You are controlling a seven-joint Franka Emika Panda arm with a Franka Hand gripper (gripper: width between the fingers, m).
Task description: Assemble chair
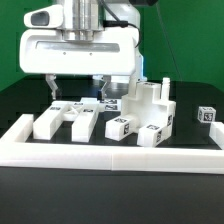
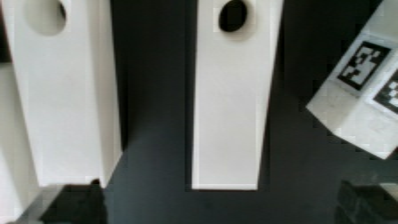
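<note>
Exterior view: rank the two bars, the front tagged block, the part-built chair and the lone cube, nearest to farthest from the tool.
1. Bars: directly beneath the open tool.
2. Front block: just to the exterior view's right of the bars.
3. Part-built chair: further right.
4. Cube: far right, alone.

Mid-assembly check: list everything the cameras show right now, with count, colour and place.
loose chair parts: several, white with black-and-white tags, on the table at the exterior view's left and middle
bars with oval holes: two, white, side by side below the wrist camera
blocky stepped part: one, white, right of middle
small tagged cube: one, white, far at the exterior view's right
border wall: one, white, along the front
table: one, black
gripper: one, white, open, above the parts
</note>
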